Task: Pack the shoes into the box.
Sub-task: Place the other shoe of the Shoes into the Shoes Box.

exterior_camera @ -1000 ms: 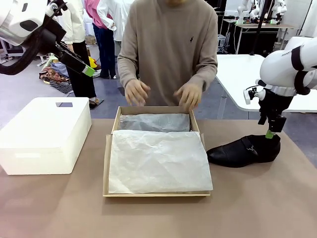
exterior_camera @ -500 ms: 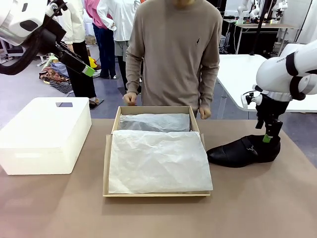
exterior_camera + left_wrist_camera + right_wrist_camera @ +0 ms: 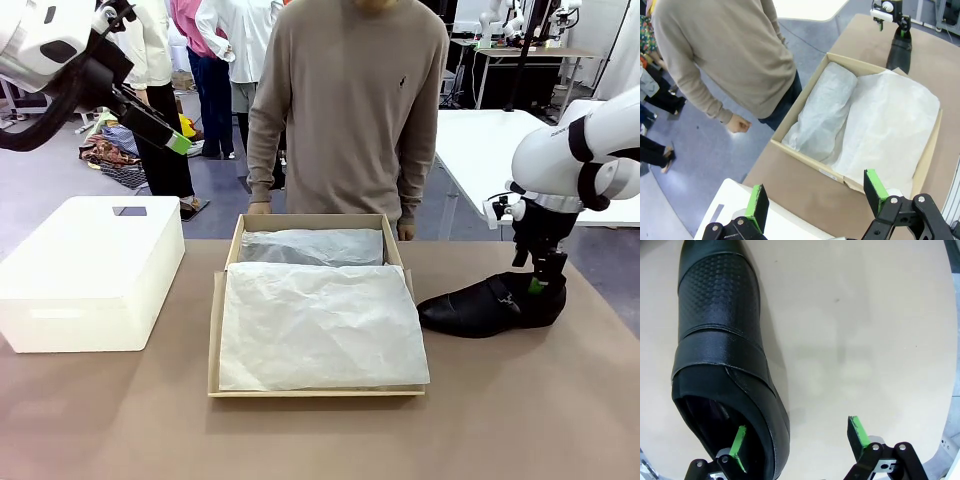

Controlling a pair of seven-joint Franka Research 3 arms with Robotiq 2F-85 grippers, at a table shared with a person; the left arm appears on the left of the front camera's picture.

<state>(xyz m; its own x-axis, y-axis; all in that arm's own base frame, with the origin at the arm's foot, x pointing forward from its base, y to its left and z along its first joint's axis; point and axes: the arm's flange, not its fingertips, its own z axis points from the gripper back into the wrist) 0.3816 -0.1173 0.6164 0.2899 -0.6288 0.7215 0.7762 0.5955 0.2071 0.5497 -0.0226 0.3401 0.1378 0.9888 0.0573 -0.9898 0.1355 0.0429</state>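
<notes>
The tan box (image 3: 213, 330) lies open mid-table, and white tissue paper (image 3: 320, 325) covers its inside. A tissue-wrapped bundle (image 3: 312, 247) fills its far end. One black shoe (image 3: 490, 305) lies on the table to the right of the box, toe toward it. My right gripper (image 3: 540, 286) is open and low over the shoe's heel. In the right wrist view one of its fingers (image 3: 739, 441) is inside the shoe (image 3: 720, 350) opening and the other is outside over the table. My left gripper (image 3: 172, 140) hangs open high at the back left.
A large white rounded box (image 3: 90, 270) stands at the table's left. A person stands at the far edge behind the box, hands (image 3: 258, 208) down at their sides. Bare brown table (image 3: 520, 400) lies in front of and right of the box.
The person's hands have left the box's far rim and dropped to their sides. My right gripper has sunk slightly and shifted left onto the shoe's heel. The left arm is still.
</notes>
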